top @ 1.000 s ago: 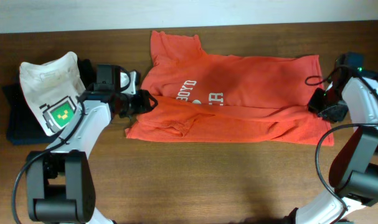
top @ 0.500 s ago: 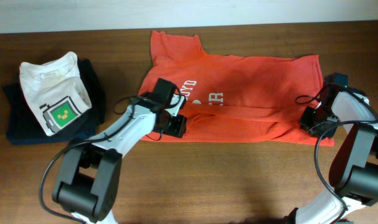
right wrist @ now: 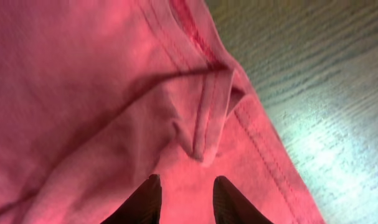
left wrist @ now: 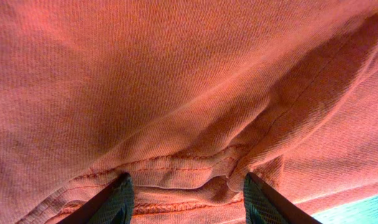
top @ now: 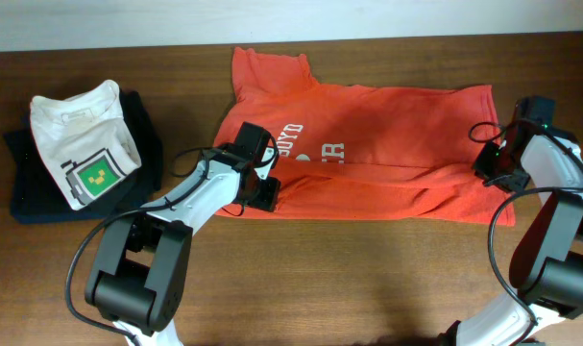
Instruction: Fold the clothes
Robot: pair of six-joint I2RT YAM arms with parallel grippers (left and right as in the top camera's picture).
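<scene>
**On the table [top: 368, 279], the red-orange T-shirt [top: 387, 144] lies spread**

The left gripper [left wrist: 187, 194] stands with its fingers well apart and grips nothing. A puckered stretch of the shirt's stitched hem lies just ahead of its tips, between them. The right gripper [right wrist: 185, 198] has its fingers narrowly apart over the shirt's corner, with a raised fold just ahead. Whether it pinches cloth, I cannot tell.
</scene>
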